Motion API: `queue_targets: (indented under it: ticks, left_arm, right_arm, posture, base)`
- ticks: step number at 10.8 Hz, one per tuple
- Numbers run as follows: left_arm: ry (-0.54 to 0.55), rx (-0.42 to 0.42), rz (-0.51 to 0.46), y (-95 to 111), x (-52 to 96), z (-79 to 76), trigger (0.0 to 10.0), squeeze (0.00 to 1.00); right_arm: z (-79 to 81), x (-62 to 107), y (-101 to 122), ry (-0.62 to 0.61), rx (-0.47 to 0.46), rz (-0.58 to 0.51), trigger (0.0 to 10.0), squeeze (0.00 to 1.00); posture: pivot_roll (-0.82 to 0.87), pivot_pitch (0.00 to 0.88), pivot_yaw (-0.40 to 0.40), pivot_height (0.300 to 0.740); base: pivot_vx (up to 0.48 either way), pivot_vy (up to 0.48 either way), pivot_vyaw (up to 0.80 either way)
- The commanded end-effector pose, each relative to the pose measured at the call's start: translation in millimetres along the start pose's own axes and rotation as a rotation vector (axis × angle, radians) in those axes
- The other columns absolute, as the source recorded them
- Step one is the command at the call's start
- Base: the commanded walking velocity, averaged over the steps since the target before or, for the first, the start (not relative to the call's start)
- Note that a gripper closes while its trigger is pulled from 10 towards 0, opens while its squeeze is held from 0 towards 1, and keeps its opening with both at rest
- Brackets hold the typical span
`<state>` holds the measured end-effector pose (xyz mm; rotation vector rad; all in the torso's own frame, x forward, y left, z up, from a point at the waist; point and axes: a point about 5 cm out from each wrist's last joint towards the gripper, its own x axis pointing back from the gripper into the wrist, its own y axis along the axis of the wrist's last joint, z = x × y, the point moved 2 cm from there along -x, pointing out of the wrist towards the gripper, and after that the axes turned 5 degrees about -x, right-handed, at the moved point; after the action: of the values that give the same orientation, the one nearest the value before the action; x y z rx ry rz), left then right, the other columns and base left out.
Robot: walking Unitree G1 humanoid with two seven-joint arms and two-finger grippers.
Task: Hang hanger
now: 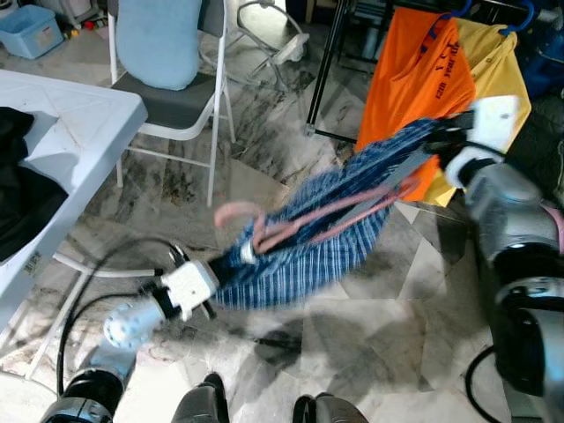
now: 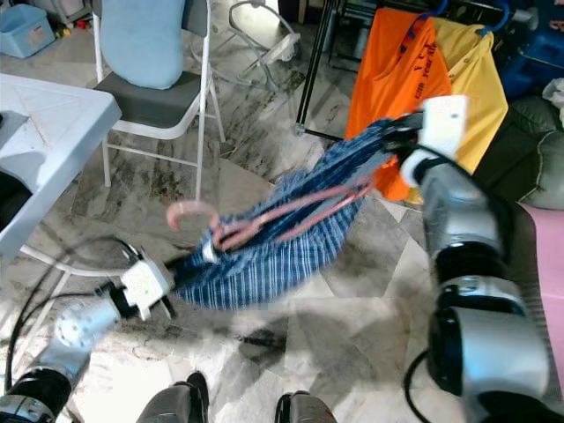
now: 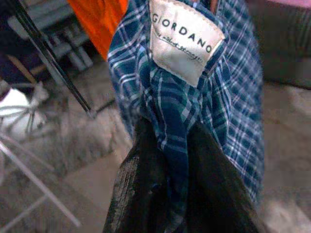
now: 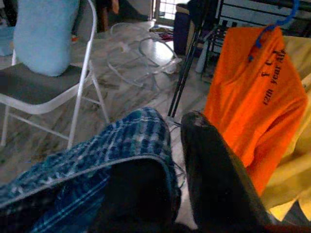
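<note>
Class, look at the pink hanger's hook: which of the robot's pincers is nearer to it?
Left. The left pincer grips the plaid shirt just below the pink hanger's hook; the right pincer holds the shirt's far end, up by the orange T-shirt.

Domestic laundry corner in a lived-in home: marbled stone-tile floor (image 1: 291, 141), worn and smudged, with a white folding chair (image 1: 172, 97) carrying a pale blue cushion (image 1: 159, 40), and a white plastic counter (image 1: 70, 123) with dark clothing (image 1: 22, 189) heaped on it. A black metal garment rack (image 1: 330, 62) holds an orange T-shirt (image 1: 414, 84) and a yellow shirt (image 1: 498, 75) on blue hangers (image 4: 272, 24) (print on the orange one partly legible, not fully readable). A blue plastic bin (image 1: 31, 31) sits on the floor in the far corner, loose cables (image 1: 97, 264) trail across the tiles, and a blue plaid shirt (image 1: 308, 238) is out in the open mid-room.
</note>
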<state>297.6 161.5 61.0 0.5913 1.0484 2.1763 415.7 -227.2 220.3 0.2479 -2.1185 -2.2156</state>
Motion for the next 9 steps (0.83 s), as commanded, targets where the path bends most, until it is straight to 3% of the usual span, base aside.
queue_targets:
  ticks: [1,2,4,5,7,9]
  left_arm:
    - [-0.007,0.040,0.112,-17.7,5.2,-8.5,0.0,0.00]
    - [0.053,0.064,0.176,-25.2,3.4,-2.5,0.0,0.00]
    - [0.133,0.045,0.289,-35.1,-1.4,6.0,0.0,0.00]
    - [0.169,0.054,0.291,-34.7,-5.1,7.6,0.0,0.00]
    - [0.178,0.023,0.377,-40.7,-11.0,6.0,0.0,0.00]
    - [0.186,0.022,0.411,-39.3,-24.0,-0.3,0.0,0.00]
  right_arm:
    - [-4.3,2.2,19.4,-0.020,0.030,-0.077,0.0,0.00]
    - [-2.1,4.4,17.3,-0.009,0.065,-0.078,0.0,0.00]
    - [-14.8,13.4,10.2,-0.054,0.071,-0.067,0.0,0.00]
    - [-15.8,17.6,6.7,-0.056,0.085,-0.059,0.0,0.00]
    - [-7.6,21.9,8.3,-0.044,0.100,-0.076,0.0,0.00]
    - [8.5,24.7,5.8,-0.024,0.028,-0.103,0.0,0.00]
  posture:
    - [-0.04,0.133,-0.086,0.740]
    - [-0.05,0.134,-0.067,0.740]
    - [-0.07,0.156,-0.062,0.740]
    - [-0.09,0.165,-0.049,0.740]
    - [-0.12,0.152,-0.021,0.740]
    - [-0.16,0.136,0.002,0.740]
  base:
    - [0.000,0.000,0.00]
    - [0.000,0.000,0.00]
    - [0.000,0.000,0.00]
    - [0.000,0.000,0.00]
    - [0.000,0.000,0.00]
    - [0.000,0.000,0.00]
